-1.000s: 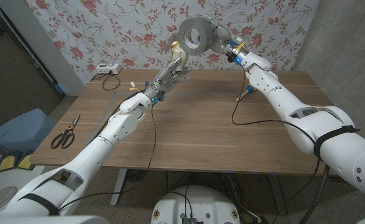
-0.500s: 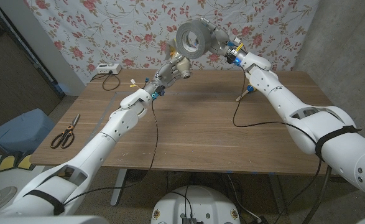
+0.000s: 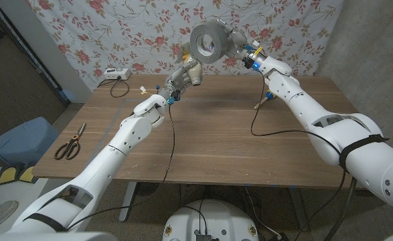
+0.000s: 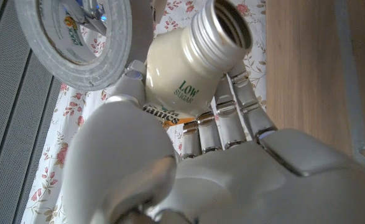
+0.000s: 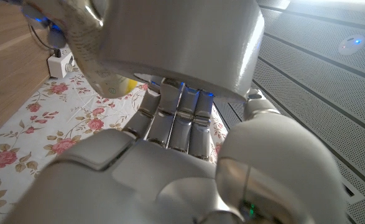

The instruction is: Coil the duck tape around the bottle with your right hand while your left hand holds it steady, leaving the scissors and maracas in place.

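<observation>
A cream bottle (image 3: 195, 72) with an open threaded neck and "LOW SUGAR" printed on it is held up over the table's far edge by my left hand (image 3: 181, 76). In the left wrist view the fingers wrap the bottle (image 4: 191, 68), my left hand (image 4: 207, 155) lying behind it. Just above it hangs the grey duck tape roll (image 3: 208, 40), gripped by my right hand (image 3: 235, 43). The tape roll (image 4: 76, 43) sits close beside the bottle; whether they touch I cannot tell. In the right wrist view my right hand (image 5: 170, 155) holds the roll (image 5: 176, 43).
Black-handled scissors (image 3: 71, 142) lie near the table's left edge. A wooden-handled maraca (image 3: 263, 99) lies at the far right, partly hidden by my right arm. A white device (image 3: 116, 74) sits at the far left corner. A flowered curtain (image 3: 116, 33) hangs behind.
My left wrist has turned and the bottle has tilted, now sitting under the tape roll. The roll has hardly moved. Scissors and maraca have not moved.
</observation>
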